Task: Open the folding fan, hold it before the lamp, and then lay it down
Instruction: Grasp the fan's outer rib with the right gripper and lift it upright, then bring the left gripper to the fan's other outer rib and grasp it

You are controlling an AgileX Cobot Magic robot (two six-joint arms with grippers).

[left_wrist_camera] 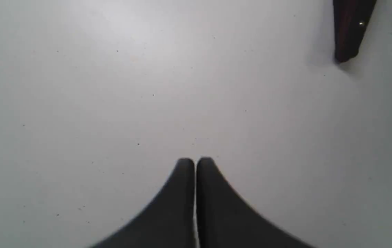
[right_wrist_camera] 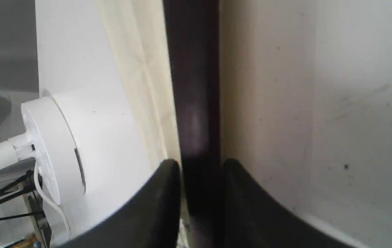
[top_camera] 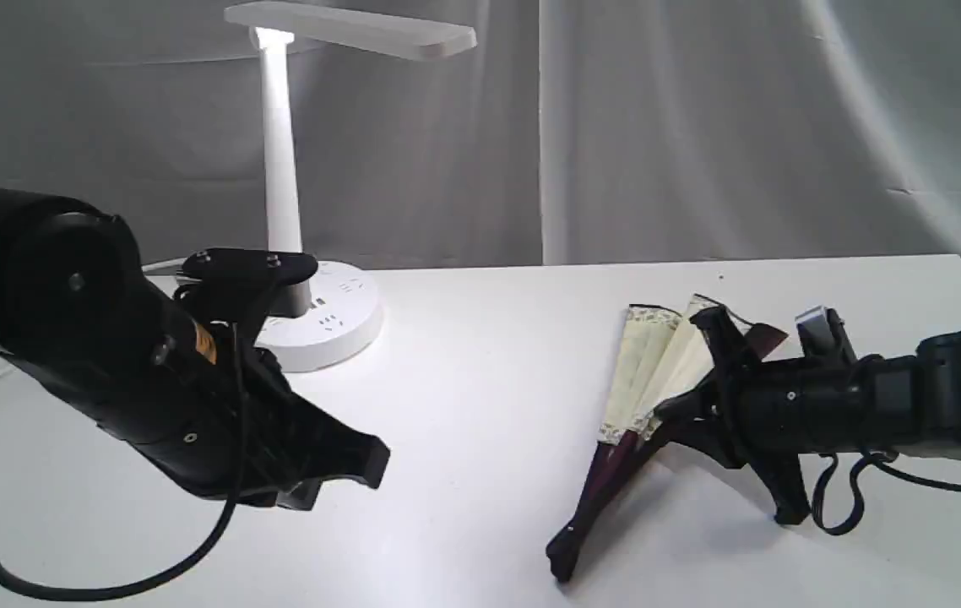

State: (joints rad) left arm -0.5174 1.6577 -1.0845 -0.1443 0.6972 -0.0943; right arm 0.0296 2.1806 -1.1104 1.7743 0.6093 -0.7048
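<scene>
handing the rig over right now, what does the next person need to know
Left gripper: jaws shut, empty, above the table.
Right gripper: jaws shut on a dark guard of the folding fan.
The fan is right of centre, partly spread, pivot end near the table. The lamp stands back left, lit.
Done: fan gripped, opening begun.
To do: open it fully, hold it before the lamp, lay it down.

The right fingers (top_camera: pixel 717 333) hide part of the folding fan (top_camera: pixel 645 363).

The black tapered left gripper (left_wrist_camera: pixel 195 162) hung, fingertips together, over the plain white tabletop (left_wrist_camera: pixel 96 86). Well ahead of it lay the dark maroon wooden end of the folding fan (left_wrist_camera: pixel 349 31).
</scene>
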